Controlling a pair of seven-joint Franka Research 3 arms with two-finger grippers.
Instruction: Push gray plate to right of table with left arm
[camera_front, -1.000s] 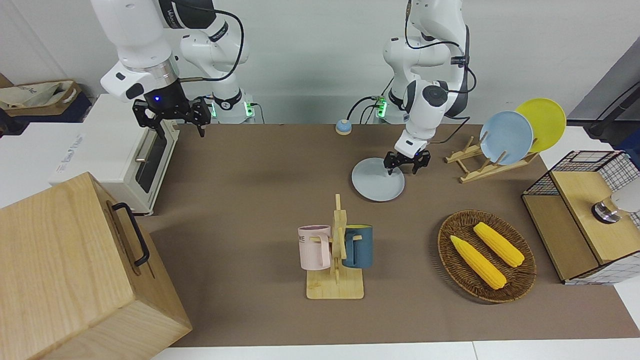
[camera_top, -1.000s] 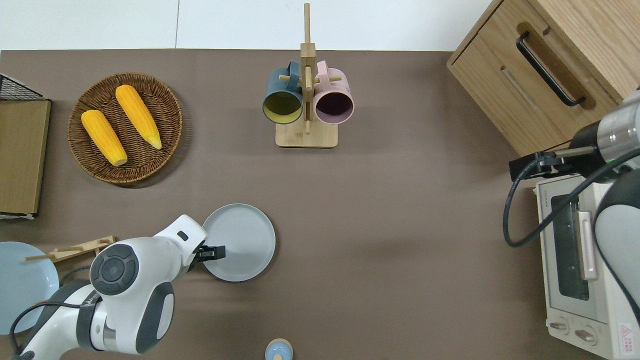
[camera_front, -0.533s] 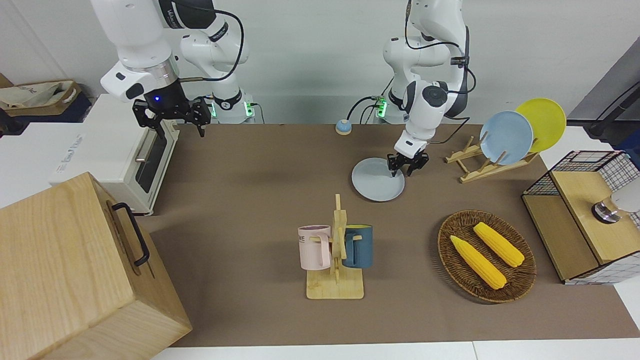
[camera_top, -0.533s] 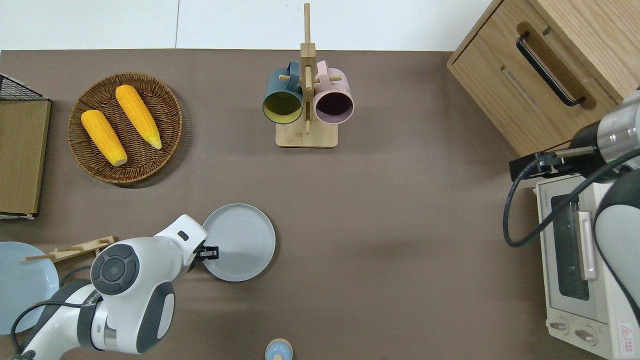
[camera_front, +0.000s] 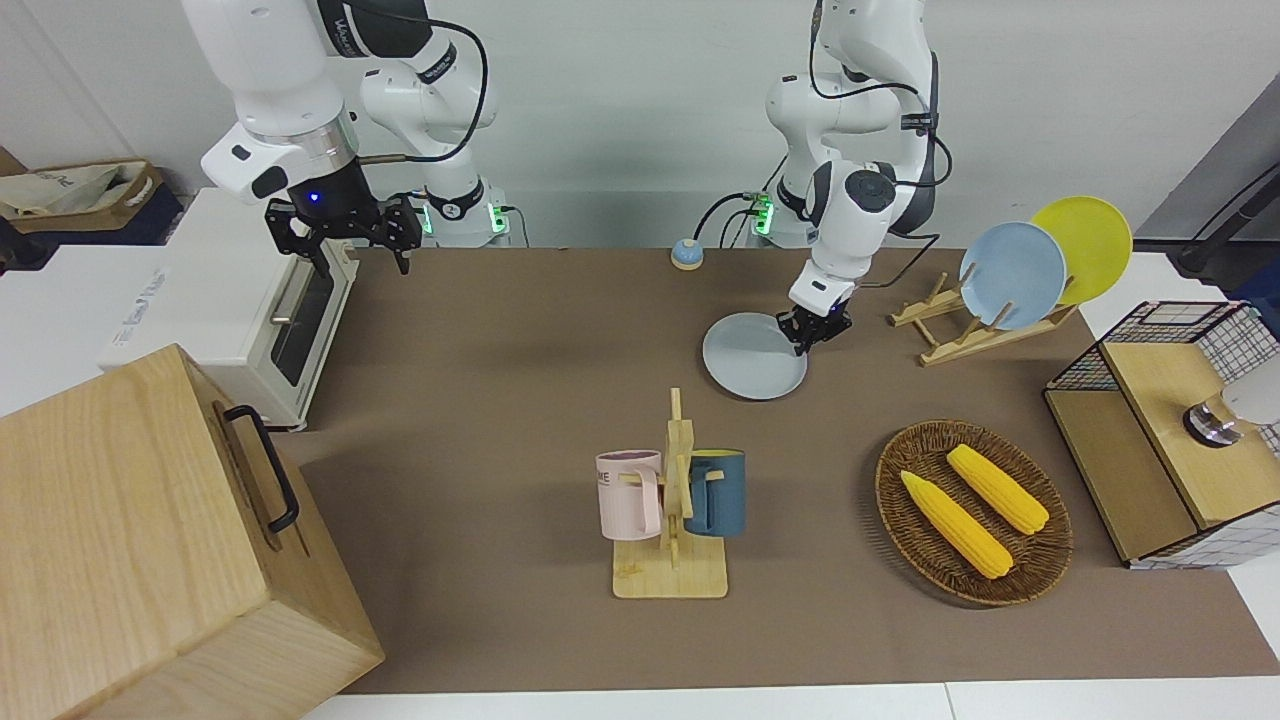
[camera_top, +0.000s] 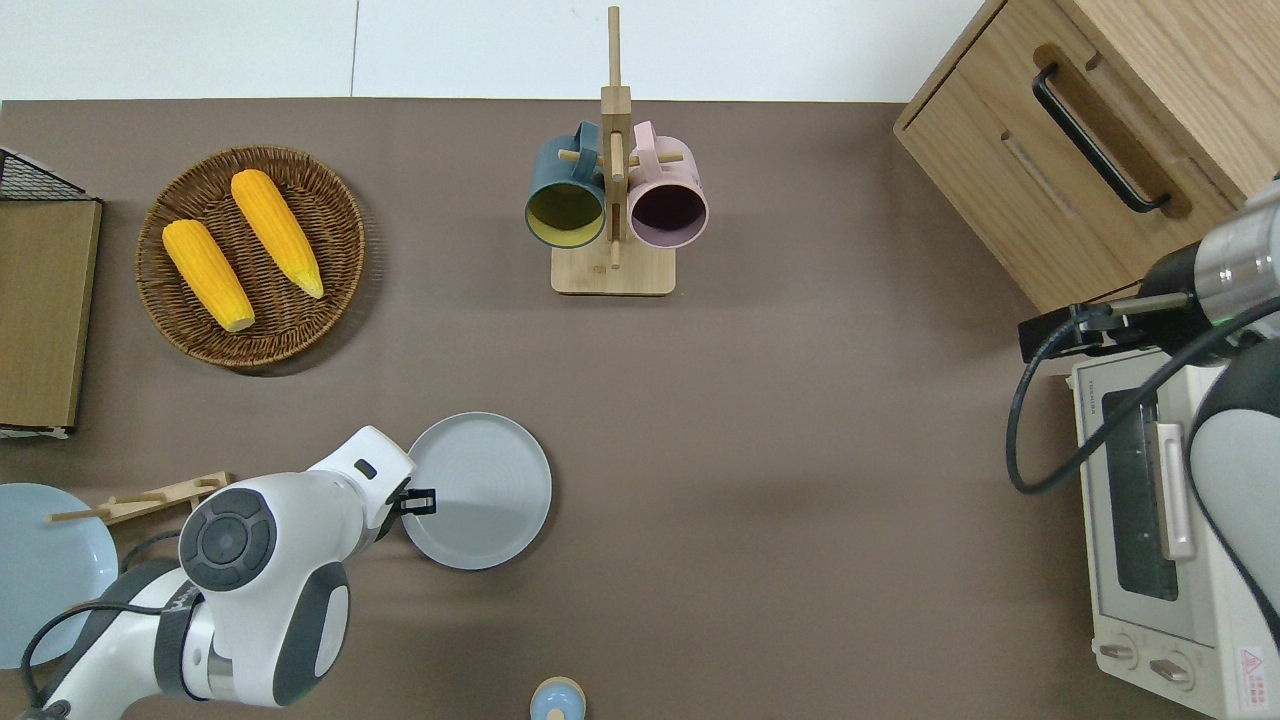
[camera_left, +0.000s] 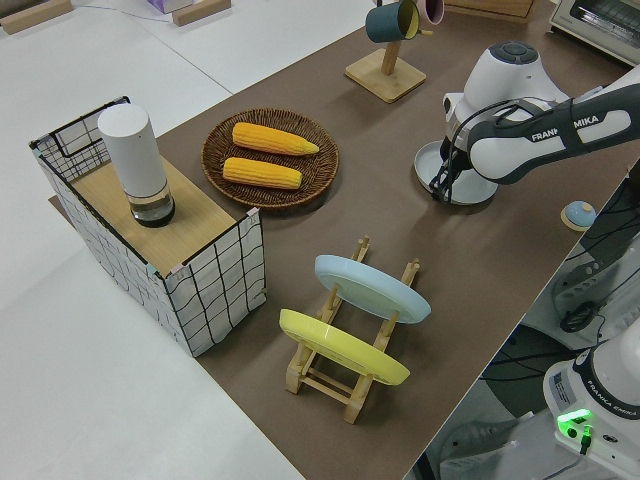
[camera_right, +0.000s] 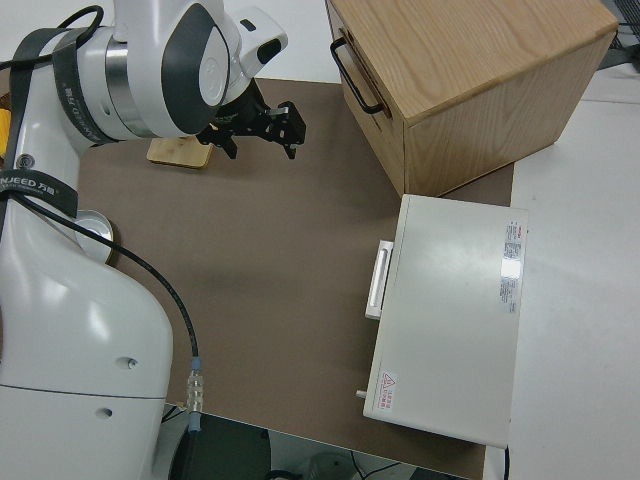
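Note:
The gray plate (camera_front: 750, 360) (camera_top: 485, 490) lies flat on the brown table (camera_front: 500, 400) (camera_top: 800, 450), near the robots and toward the left arm's end. My left gripper (camera_front: 813, 337) (camera_top: 422, 498) is down at the plate's rim on the side toward the left arm's end, its fingers drawn together. In the left side view the arm covers most of the plate (camera_left: 428, 160), and the gripper (camera_left: 441, 190) hangs at its edge. The right arm is parked, its gripper (camera_front: 345, 240) (camera_right: 256, 128) open and empty.
A wooden rack with a sky-blue plate (camera_front: 1012, 275) and a yellow plate stands at the left arm's end. Also here are a wicker basket with two corn cobs (camera_front: 972, 512) (camera_top: 250, 255), a mug rack (camera_front: 672, 500) (camera_top: 612, 200), a toaster oven (camera_front: 250, 300), a wooden box (camera_front: 150, 530) and a small bell (camera_front: 685, 253).
The left gripper's fingers have drawn together and it has barely moved at the plate's rim. The plate has shifted very slightly. The right arm has not moved.

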